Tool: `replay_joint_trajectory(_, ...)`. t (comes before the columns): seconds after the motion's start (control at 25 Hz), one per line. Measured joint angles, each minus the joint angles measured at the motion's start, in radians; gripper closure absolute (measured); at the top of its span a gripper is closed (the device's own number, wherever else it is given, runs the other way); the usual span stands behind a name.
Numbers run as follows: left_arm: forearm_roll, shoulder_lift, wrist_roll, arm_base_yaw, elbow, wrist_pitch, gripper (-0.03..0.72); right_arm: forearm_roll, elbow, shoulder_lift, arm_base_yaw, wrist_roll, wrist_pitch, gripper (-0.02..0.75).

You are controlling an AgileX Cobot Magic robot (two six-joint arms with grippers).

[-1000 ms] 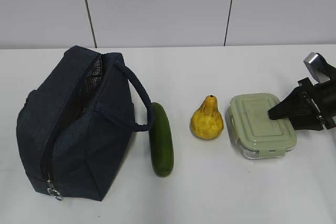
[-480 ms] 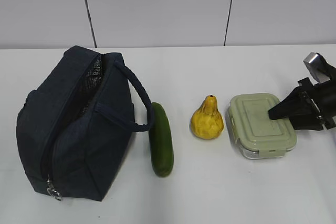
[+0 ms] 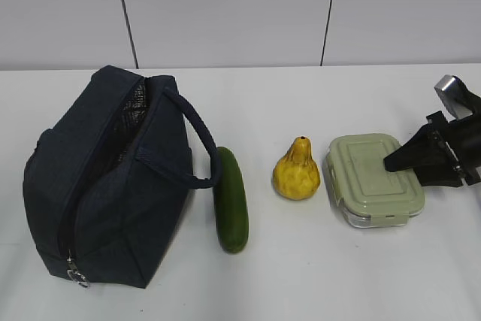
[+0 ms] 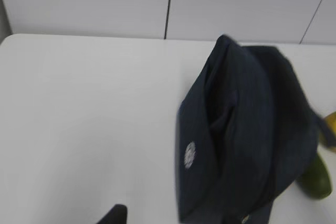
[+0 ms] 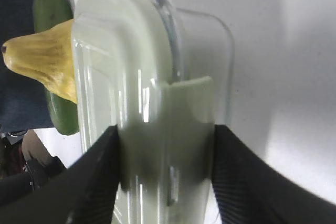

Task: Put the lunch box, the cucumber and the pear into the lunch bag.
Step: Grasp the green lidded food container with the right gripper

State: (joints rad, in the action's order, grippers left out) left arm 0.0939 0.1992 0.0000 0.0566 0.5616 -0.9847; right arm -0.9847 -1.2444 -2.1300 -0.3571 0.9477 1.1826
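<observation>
Green-lidded box (image 3: 373, 179) held in the right gripper (image 5: 165, 153) on the white table (image 3: 301, 276).
One finger presses on top of the lid, the other under the box. Pear (image 3: 297, 171) stands just left of it, then cucumber (image 3: 230, 200), then open navy bag (image 3: 105, 174). Left gripper (image 4: 114, 215) shows two dark tips, apart from each other.

White table (image 3: 301, 283), navy lunch bag (image 3: 113, 186), cucumber (image 3: 230, 199) beside it, pear (image 3: 297, 171), lunch box (image 3: 372, 178) in a row
</observation>
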Motion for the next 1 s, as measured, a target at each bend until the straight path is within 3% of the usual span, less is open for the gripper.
replay_joint_trajectory(0.2,0.16,0.272,0.08,0.0,0.044,0.143,0.363,0.0,0.0,0.0,0.0,0.0,0.0,0.35)
replay_joint_trajectory(0.44,0.33,0.589,0.311,0.0,0.074,0.168,0.363,0.0,0.0,0.0,0.0,0.0,0.0,0.351)
replay_joint_trajectory(0.76,0.47,0.867,0.538,0.004,0.156,0.189,0.323,0.0,0.0,0.0,0.0,0.0,0.0,0.351)
replay_joint_trajectory(1.0,0.498,1.032,0.579,0.023,0.2,0.201,0.32,0.0,0.0,0.0,0.0,0.0,0.0,0.352)
